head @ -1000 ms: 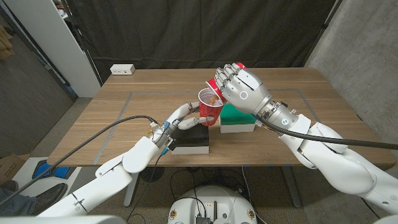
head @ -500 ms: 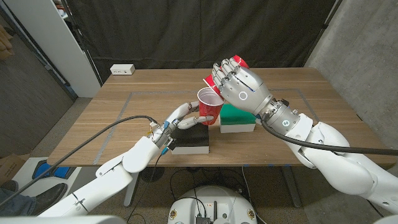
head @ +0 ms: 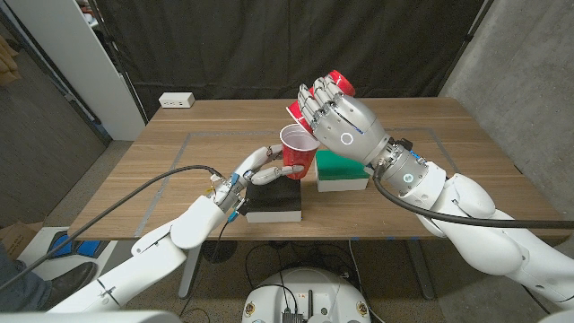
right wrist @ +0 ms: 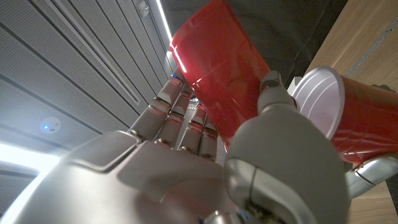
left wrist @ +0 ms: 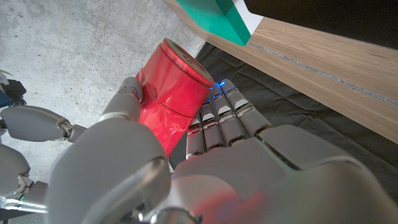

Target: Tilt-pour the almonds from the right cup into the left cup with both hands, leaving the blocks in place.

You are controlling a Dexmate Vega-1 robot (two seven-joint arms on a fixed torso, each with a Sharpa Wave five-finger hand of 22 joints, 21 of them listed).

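Note:
My left hand (head: pixel 256 170) grips a red cup (head: pixel 297 153) with a white inside, held upright just above the black block (head: pixel 276 203). My right hand (head: pixel 346 123) holds a second red cup (head: pixel 334 83) tipped steeply, base up and rim down at the first cup's mouth. The green block (head: pixel 341 170) sits on the table under my right wrist. In the left wrist view my left hand (left wrist: pixel 186 168) wraps its cup (left wrist: pixel 171 93). In the right wrist view my right hand (right wrist: pixel 186 174) grips the tipped cup (right wrist: pixel 217 62) next to the other cup's open mouth (right wrist: pixel 320 102).
A white power strip (head: pixel 177 100) lies at the table's (head: pixel 161 179) back left corner. Tape lines mark a rectangle on the wood. A white cabinet (head: pixel 81 63) stands left of the table, and a dark curtain hangs behind it.
My right hand has tipped its cup further, lifting the base higher. The left hand's cup has shifted slightly up and to the left.

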